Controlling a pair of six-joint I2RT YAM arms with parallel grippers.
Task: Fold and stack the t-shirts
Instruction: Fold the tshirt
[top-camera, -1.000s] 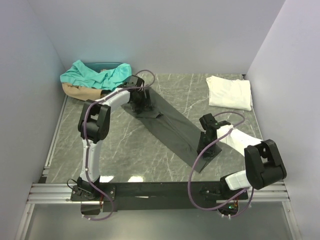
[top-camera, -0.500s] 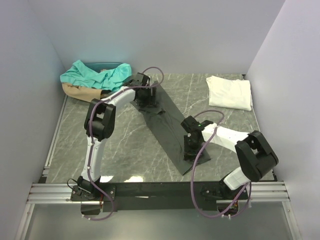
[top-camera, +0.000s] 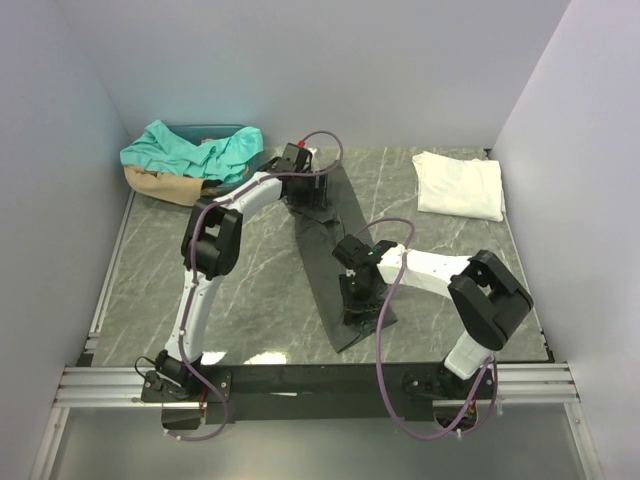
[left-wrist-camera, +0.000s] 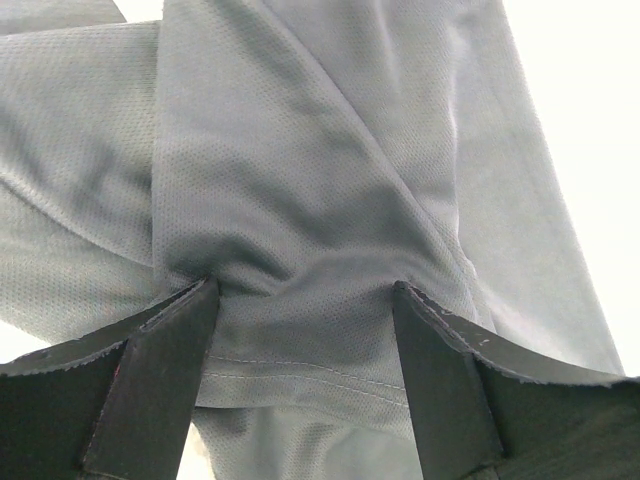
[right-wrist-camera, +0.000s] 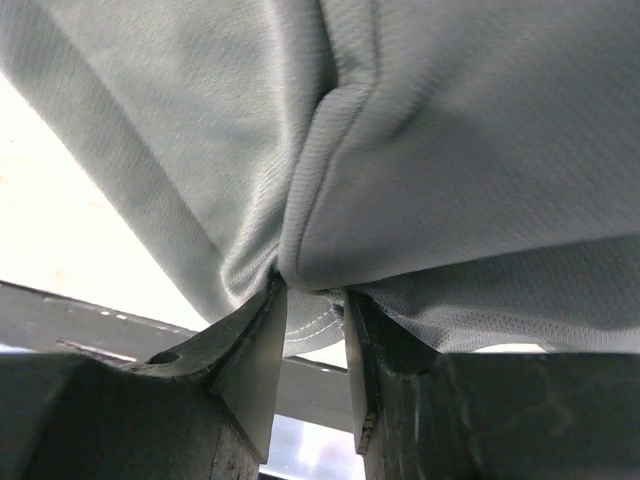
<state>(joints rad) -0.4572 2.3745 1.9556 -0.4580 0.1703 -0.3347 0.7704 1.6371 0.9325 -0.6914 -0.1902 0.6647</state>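
Marbled grey table (top-camera: 250, 290) lies under both my claws. My right gripper (right-wrist-camera: 315, 295) is pinched narrow on a hem of the charcoal t-shirt (top-camera: 335, 235). My left gripper (left-wrist-camera: 300, 290), at the far end, clamps a thicker gather, fingers set wider. Between them the shirt runs as a long, creased band. To fold it well, I judge both ends need even tension and squared edges before laying it down. The folded white t-shirt (top-camera: 460, 185) sits far right, the teal t-shirt (top-camera: 190, 150) and tan t-shirt (top-camera: 155, 183) far left.

Right hand (top-camera: 358, 300) sliding left, pulling near end of dark shirt (top-camera: 325, 255). Left hand (top-camera: 304, 191) moving right with far end. Shirt swinging straighter on bench.
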